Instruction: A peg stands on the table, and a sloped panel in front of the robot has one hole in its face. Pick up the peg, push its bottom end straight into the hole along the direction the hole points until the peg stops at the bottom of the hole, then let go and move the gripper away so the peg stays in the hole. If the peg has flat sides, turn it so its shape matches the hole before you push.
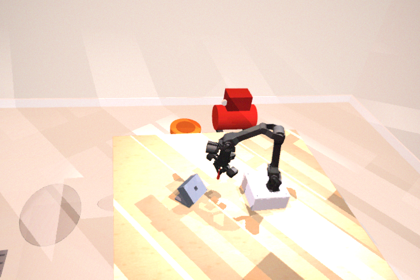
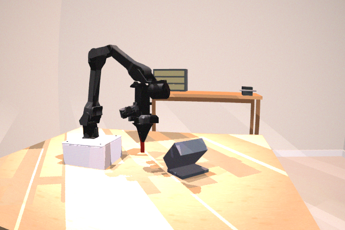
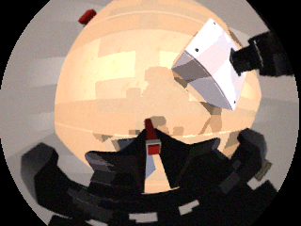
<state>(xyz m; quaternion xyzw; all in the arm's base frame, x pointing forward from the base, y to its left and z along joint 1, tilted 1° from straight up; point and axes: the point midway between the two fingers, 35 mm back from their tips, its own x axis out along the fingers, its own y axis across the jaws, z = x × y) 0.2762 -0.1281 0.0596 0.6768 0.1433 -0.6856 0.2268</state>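
My gripper (image 1: 219,169) (image 2: 142,140) (image 3: 150,131) is shut on the red peg (image 1: 218,175) (image 2: 142,147) (image 3: 153,149). The peg hangs nearly upright from the fingertips, its lower end clear of the table. Its end facing the wrist camera looks square, with a pale rim. The blue-grey sloped panel (image 1: 189,196) (image 2: 185,156) stands apart from the peg, left of it in the top view and right of it in the exterior view. The dark square hole (image 1: 195,188) shows in its face in the top view; the exterior view does not show the hole. The fingers mostly hide the panel in the wrist view.
The white base box (image 1: 271,202) (image 2: 83,157) (image 3: 226,61) carries the arm on the wooden table (image 1: 134,251) (image 2: 232,200). Beyond the table are a red tank-like machine (image 1: 234,118), an orange round object (image 1: 185,126) and a bench (image 2: 205,95).
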